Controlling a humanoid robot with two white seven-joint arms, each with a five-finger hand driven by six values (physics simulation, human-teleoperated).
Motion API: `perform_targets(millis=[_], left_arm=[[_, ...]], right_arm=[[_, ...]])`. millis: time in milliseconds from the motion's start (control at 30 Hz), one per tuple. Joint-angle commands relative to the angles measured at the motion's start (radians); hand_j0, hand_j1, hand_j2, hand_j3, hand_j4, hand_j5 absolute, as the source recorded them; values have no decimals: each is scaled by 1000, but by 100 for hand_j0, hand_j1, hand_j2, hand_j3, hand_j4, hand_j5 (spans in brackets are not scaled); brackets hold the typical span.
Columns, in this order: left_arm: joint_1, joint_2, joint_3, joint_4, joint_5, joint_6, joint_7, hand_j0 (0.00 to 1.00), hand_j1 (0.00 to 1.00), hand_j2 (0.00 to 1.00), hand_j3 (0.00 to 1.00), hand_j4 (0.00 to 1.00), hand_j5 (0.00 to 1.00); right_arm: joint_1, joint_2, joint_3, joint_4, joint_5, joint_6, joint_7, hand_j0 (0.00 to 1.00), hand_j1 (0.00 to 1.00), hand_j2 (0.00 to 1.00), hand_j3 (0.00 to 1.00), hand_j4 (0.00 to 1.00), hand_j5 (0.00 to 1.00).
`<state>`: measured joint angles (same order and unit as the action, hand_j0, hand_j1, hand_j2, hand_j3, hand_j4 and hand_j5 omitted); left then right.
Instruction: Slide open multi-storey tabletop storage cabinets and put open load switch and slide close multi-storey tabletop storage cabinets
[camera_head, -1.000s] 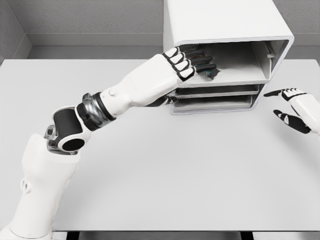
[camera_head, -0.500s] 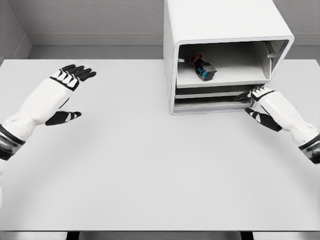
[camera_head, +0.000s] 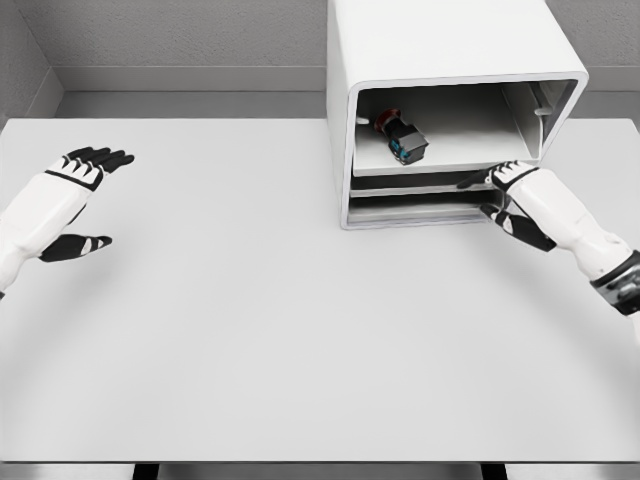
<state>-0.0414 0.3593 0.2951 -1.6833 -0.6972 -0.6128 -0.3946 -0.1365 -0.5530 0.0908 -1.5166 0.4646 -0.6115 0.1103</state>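
Head view: the small black load switch w/ red and teal parts (camera_head: 402, 136) lies inside the pulled-out top drawer (camera_head: 450, 150) of the white, rounded multi-storey storage cabinet (camera_head: 430, 50) at the back of the pale grey tabletop (camera_head: 300, 330). Right hand (camera_head: 520, 195), fingers loosely spread and holding nothing, sits at the drawer fronts, fingertips near the top drawer's lip. Left hand (camera_head: 62, 195) hovers open and empty, well apart at the far left edge. Step in hand, by the look of it: closing. Next move prob. needs the right palm flat on the drawer front, pushing straight back so the switch doesn't jolt.
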Motion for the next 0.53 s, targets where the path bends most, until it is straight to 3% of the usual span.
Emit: perform_targets(millis=[0, 267, 500], left_arm=[[0, 1, -2, 5, 5, 2, 0, 100, 100, 100, 100, 100, 100], [-2, 1, -5, 20, 5, 2, -1, 100, 100, 100, 100, 100, 100], [0, 1, -5, 22, -10, 2, -1, 100, 100, 100, 100, 100, 100]], right_arm=[[0, -1, 13, 7, -6, 1, 0, 63, 63, 63, 63, 63, 63], [-46, 1, 52, 53, -6, 1, 9, 63, 63, 63, 63, 63, 63], [-32, -16, 41, 41, -17, 1, 5, 67, 67, 67, 67, 67, 67]])
